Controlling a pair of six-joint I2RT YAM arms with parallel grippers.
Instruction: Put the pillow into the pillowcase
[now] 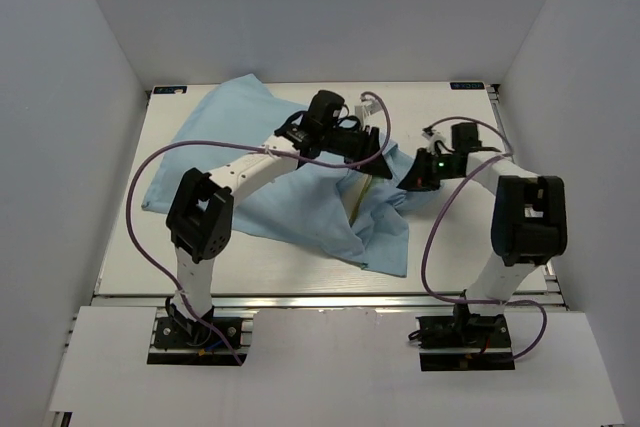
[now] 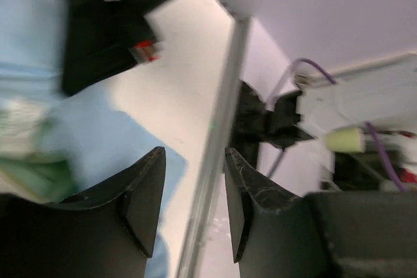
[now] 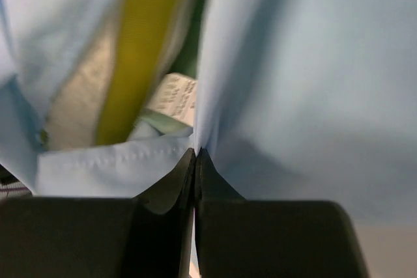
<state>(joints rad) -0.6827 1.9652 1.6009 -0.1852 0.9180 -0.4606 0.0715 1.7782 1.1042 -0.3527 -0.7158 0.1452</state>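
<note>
- the pillow (image 3: 133,56) shows only at the pillowcase (image 1: 240,127) opening, near the middle of the table (image 1: 470,122): a yellow rim and a strip of dotted cream surface, with blue cloth on either side.
- the pillowcase lies rumpled, light-blue face up, from the far left corner toward the near centre.
- a white sewn-in label (image 3: 174,99) sits just beside the pillow's rim.
- the right gripper (image 3: 195,161) is at that opening, jaws pressed tight together on a fold of the blue cloth.
- the left gripper (image 2: 193,206) hangs near the opening on its far side, jaws partly apart with nothing between them; its own view is blurred.
- purple cables (image 1: 140,197) loop beside both arms.
</note>
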